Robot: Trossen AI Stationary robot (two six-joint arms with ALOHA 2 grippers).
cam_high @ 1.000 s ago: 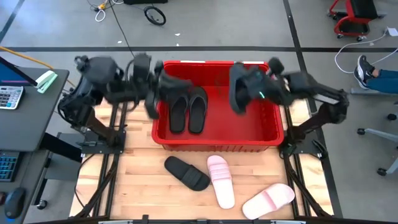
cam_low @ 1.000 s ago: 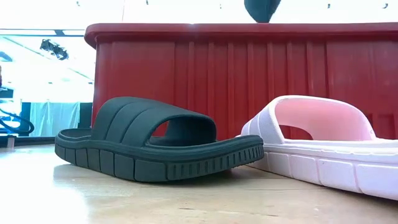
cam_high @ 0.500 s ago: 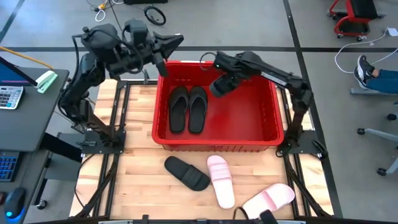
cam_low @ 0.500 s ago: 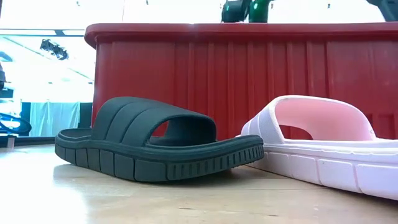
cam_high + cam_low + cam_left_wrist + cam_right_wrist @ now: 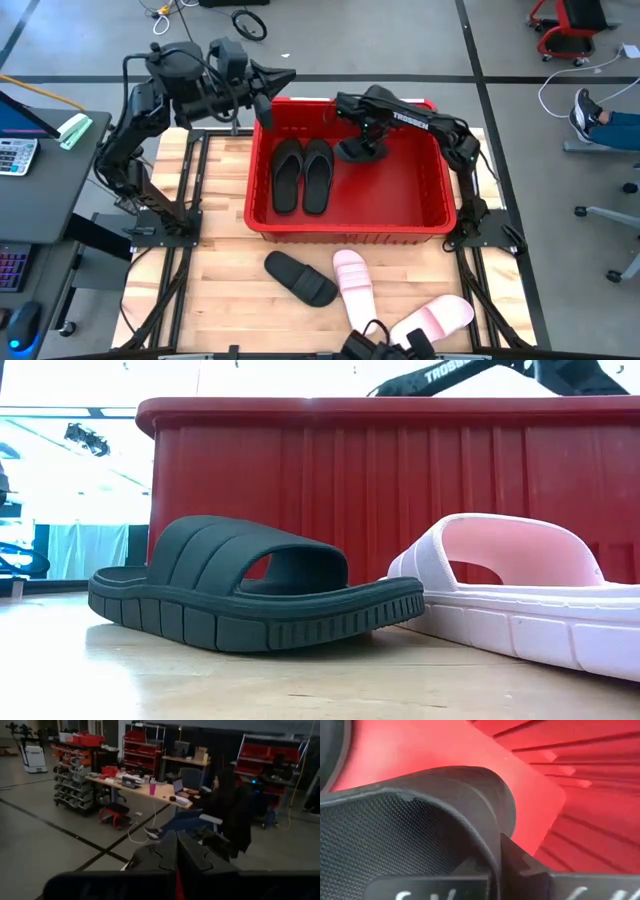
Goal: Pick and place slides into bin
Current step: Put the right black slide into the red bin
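The red bin (image 5: 430, 215) stands at the table's far middle, with two black flip-flops (image 5: 302, 176) lying side by side on its floor at the left. My right gripper (image 5: 362, 140) reaches down into the bin and is shut on a black wide-strap slide (image 5: 352, 152). My left gripper (image 5: 288, 74) is shut and empty, high over the bin's far left corner. A second black slide (image 5: 300, 278) and two pink slides (image 5: 355, 290) (image 5: 432, 320) lie sole down on the table in front of the bin. My right gripper holds the black slide by its wide strap (image 5: 490, 835), at the strap's edge, pinched between the fingers (image 5: 520, 862). The fingers come slanting down from the table's right. The slide is low inside the bin; whether it touches the floor I cannot tell.
The bin's right half (image 5: 410, 185) has free floor. The near black slide (image 5: 250, 585) and a pink slide (image 5: 520, 595) lie close to the bin's front wall (image 5: 400, 470). A dark device with cables (image 5: 385, 348) sits at the table's near edge.
My right gripper has carried the black slide toward the table's left and down, from above the rim into the bin. My left gripper has swung up from the bin's left wall toward the far edge and now stays over the far left corner.
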